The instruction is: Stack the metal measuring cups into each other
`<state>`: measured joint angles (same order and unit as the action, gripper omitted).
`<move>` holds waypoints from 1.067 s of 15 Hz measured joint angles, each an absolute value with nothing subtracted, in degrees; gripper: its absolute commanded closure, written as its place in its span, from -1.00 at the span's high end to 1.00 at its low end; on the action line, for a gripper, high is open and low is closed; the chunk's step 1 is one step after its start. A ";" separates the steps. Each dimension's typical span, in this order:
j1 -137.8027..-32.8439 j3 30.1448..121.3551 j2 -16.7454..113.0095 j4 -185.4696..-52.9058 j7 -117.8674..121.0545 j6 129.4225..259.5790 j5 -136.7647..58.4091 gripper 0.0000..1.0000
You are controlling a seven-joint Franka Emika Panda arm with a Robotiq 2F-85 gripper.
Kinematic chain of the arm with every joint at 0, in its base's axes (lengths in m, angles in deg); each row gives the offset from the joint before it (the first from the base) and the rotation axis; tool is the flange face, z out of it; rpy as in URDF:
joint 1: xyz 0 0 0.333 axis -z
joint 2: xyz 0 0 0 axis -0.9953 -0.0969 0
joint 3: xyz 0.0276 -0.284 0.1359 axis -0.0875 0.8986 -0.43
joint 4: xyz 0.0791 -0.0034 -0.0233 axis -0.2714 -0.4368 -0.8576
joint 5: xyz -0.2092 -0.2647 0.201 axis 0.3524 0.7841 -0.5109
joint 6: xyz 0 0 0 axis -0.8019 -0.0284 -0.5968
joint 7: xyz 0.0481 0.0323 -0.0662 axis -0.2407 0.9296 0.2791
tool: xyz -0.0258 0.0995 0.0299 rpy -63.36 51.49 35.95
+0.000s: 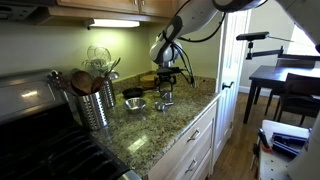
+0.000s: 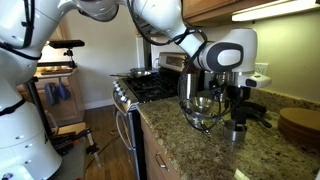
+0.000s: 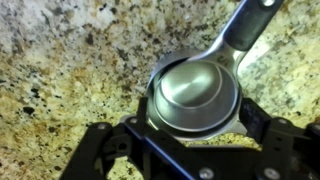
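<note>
In the wrist view a shiny metal measuring cup (image 3: 195, 95) fills the space between my gripper's (image 3: 193, 122) two dark fingers, which sit open just beside its rim. Its handle points to the upper right. A second rim shows around it, as if one cup sits inside another. In both exterior views the gripper (image 1: 166, 88) (image 2: 228, 108) points straight down at the granite counter, with the cup (image 1: 165, 101) (image 2: 237, 131) right at its tips. Another silver measuring cup (image 1: 135, 104) rests on the counter nearby.
A ribbed metal canister of wooden utensils (image 1: 97, 105) stands on the counter beside the stove (image 1: 40, 150). A dark round pan (image 1: 133, 93) lies behind the cups. A wire whisk (image 2: 203, 112) stands in a utensil canister by the stove. A round wooden board (image 2: 300, 125) lies further along.
</note>
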<state>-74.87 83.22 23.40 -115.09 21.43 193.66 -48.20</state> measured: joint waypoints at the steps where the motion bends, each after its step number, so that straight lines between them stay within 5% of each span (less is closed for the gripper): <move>1: -74.88 83.22 23.40 -115.02 21.33 193.08 -48.20 1.00; 16: -76.41 81.71 25.05 -115.07 19.20 184.83 -48.16 1.00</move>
